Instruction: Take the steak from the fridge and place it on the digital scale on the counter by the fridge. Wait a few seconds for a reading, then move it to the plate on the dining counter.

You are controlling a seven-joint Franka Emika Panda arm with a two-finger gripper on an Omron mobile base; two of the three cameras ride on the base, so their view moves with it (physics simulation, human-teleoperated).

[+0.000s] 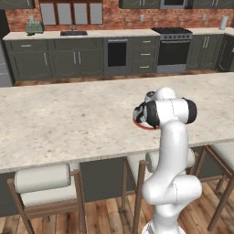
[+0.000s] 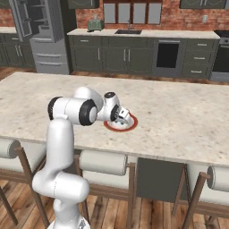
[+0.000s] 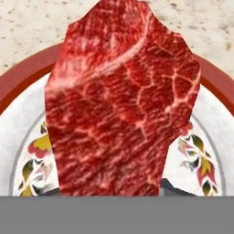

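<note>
Over the dining counter (image 1: 68, 114), in the left base view, the plate (image 1: 142, 125) is largely hidden behind the arm. From the right base, the gripper (image 2: 120, 117) is seen low over the plate (image 2: 127, 126). Through the hand camera, the steak (image 3: 119, 100) is seen against the plate (image 3: 215, 109); it is clasped.

light: even, bright, no clear source | shadows: none seen on the dining counter (image 2: 179, 112) | glare: none | sharpness: my hand view soft, pixelated close up
</note>
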